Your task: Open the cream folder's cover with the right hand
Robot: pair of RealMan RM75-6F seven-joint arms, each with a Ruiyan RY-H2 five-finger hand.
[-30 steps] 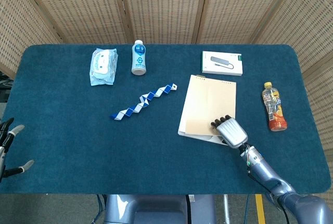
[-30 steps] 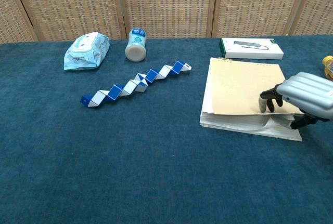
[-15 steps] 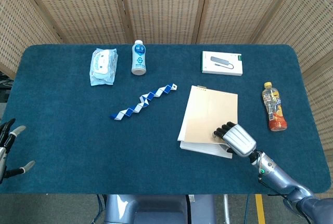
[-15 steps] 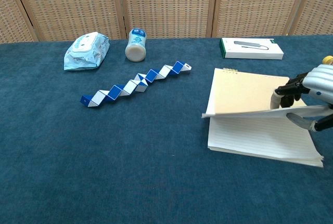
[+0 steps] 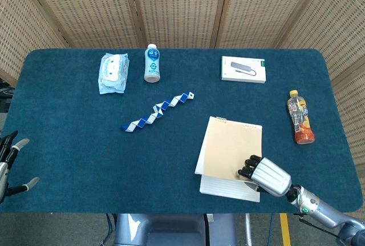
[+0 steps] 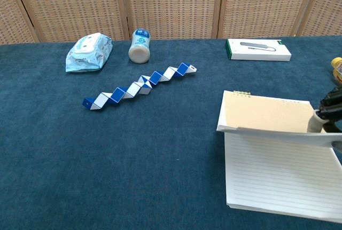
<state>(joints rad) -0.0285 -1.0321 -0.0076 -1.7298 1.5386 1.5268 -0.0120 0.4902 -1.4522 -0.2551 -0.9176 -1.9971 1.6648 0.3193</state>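
Observation:
The cream folder's cover (image 5: 231, 149) (image 6: 264, 115) is lifted at its near edge, and white lined pages (image 6: 278, 176) (image 5: 228, 188) show beneath it. My right hand (image 5: 267, 176) (image 6: 328, 112) pinches the cover's right near corner, with dark fingertips over the top and the thumb underneath. The folder lies near the table's front right. In the chest view only the fingertips of that hand show at the right edge. My left hand (image 5: 8, 163) hangs off the table's front left, fingers apart and holding nothing.
A wipes pack (image 5: 112, 72) and a white bottle (image 5: 152, 63) lie at the back left. A blue-and-white folding snake toy (image 5: 157, 112) lies mid-table. A white box (image 5: 243, 69) sits at the back right, and an orange drink bottle (image 5: 300, 118) lies right of the folder.
My right hand has drawn back toward the front edge, dragging the folder with it. The cover has risen from nearly flat, exposing the lined pages. The left hand has barely moved.

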